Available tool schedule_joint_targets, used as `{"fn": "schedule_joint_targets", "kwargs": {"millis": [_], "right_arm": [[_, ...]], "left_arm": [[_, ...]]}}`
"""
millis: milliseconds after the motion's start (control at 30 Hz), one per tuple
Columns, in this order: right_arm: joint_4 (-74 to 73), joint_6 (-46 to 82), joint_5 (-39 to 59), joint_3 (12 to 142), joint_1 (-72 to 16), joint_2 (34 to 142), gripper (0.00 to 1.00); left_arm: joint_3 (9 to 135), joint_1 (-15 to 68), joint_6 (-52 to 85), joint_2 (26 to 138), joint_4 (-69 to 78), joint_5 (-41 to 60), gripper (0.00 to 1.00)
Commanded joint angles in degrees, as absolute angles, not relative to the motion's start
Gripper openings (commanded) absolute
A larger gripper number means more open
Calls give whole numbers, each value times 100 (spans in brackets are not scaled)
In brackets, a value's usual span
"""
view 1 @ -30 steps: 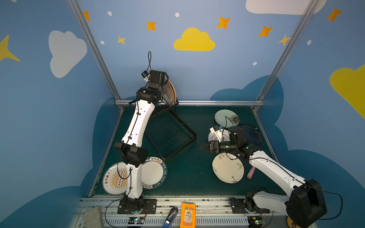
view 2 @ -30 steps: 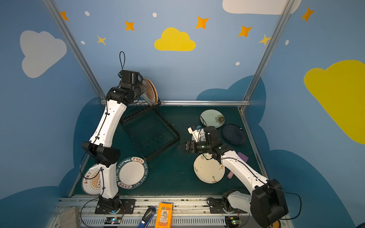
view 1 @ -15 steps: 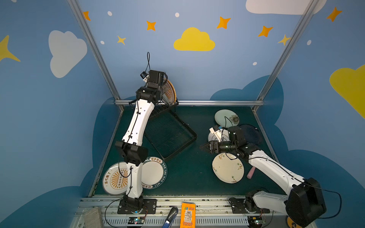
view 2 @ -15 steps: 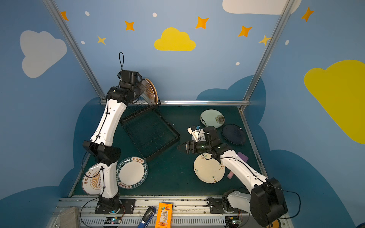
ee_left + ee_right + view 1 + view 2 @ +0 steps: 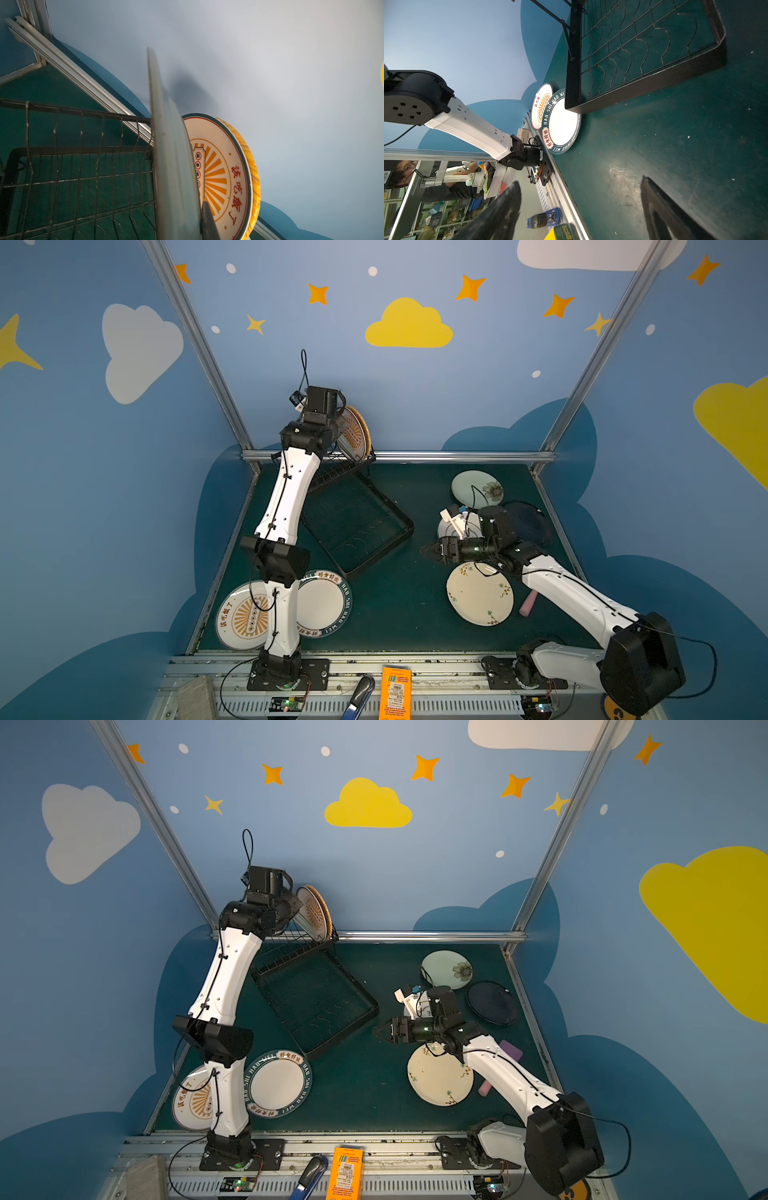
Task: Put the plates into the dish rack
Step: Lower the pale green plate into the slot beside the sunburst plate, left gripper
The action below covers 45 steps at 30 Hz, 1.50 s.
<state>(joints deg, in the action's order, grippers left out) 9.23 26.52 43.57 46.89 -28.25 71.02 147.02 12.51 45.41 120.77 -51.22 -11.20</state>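
**A:** How far along is the loading?

**B:** About a third, I'd judge. Two plates stand on edge in the raised slots of the dish rack (image 5: pixel 361 531), in the upper middle of both top views. They are the racked sunburst plate (image 5: pixel 220 172) and, just behind it, the orange woven plate (image 5: pixel 254 178).

**A:** And the left gripper?

**B:** The left gripper (image 5: pixel 338 433) is up at those slots, jaws clamped on the rim of the grey-green plate (image 5: pixel 170 166). That plate stands edge-on just beside the racked sunburst plate. I cannot tell whether its lower edge sits in a slot.

**A:** The other side?

**B:** The right gripper (image 5: pixel 432 551) hovers over the bench (image 5: pixel 395 614), right of centre, between the rack's tray and the cream floral plate (image 5: pixel 478 597). Its jaws are wide apart with nothing between them.

**A:** So what's left?

**B:** Six plates lie flat on the bench.
- **Lower left:** the bench sunburst plate (image 5: pixel 241 616) and the lettered plate (image 5: pixel 324 605) overlap, near the rack's closest corner.
- **Right:** the cream floral plate, the pale flower plate (image 5: pixel 478 488) and the navy plate (image 5: pixel 530 522) lie there. A white plate (image 5: pixel 444 533) is mostly hidden under the right wrist.

Once the held plate is seated and released, those six all need lifting and slotting.
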Motion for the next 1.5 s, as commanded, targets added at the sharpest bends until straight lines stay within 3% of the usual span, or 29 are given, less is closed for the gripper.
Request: {"fn": "schedule_joint_targets", "kwargs": {"millis": [0, 1000, 1233, 1467], "right_arm": [[980, 2574, 4377, 4776, -2839, 7190, 88], [1142, 2587, 4458, 4879, -2838, 7344, 88], [1173, 2553, 4452, 4878, -2834, 7382, 88], [1212, 2547, 4453, 4896, -2826, 7400, 88]], "left_arm": [[14915, 1176, 4392, 12072, -4997, -1117, 7], [15195, 1169, 4087, 12185, -5423, -939, 4], [15246, 1151, 4099, 12284, -5418, -930, 10], [15248, 1114, 4131, 12338, -5397, -915, 10]]}}
